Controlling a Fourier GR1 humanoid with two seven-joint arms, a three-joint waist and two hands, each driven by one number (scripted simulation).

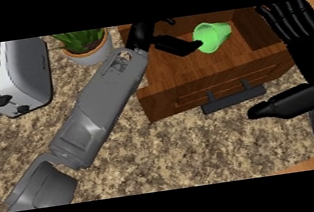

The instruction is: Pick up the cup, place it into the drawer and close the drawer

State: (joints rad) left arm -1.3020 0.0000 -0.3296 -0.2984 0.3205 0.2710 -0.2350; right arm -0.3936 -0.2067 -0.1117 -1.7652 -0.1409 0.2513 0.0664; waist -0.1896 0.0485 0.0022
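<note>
A speckled granite counter point(166, 147) fills the head view, with a wooden drawer point(215, 77) standing open just ahead of both hands, its dark handle point(232, 98) facing the robot. The left forearm point(104, 110) stretches diagonally across the counter toward the drawer's far left corner. To the left of that arm stands a silver toaster point(6, 73), and just left of the left hand sits a potted plant point(86, 45) in a pale pot. The right hand point(306, 56) rests upright at the drawer's right side, fingers straight and open, thumb pointing toward the handle, holding nothing. The left hand point(152, 40) hovers over the drawer's left edge, its thumb and fingers curled toward the cup; they do not pinch it. The green cup point(212, 36), tilted on its side lies just right of the left hand's fingertips point(188, 48), above the open drawer's interior.
</note>
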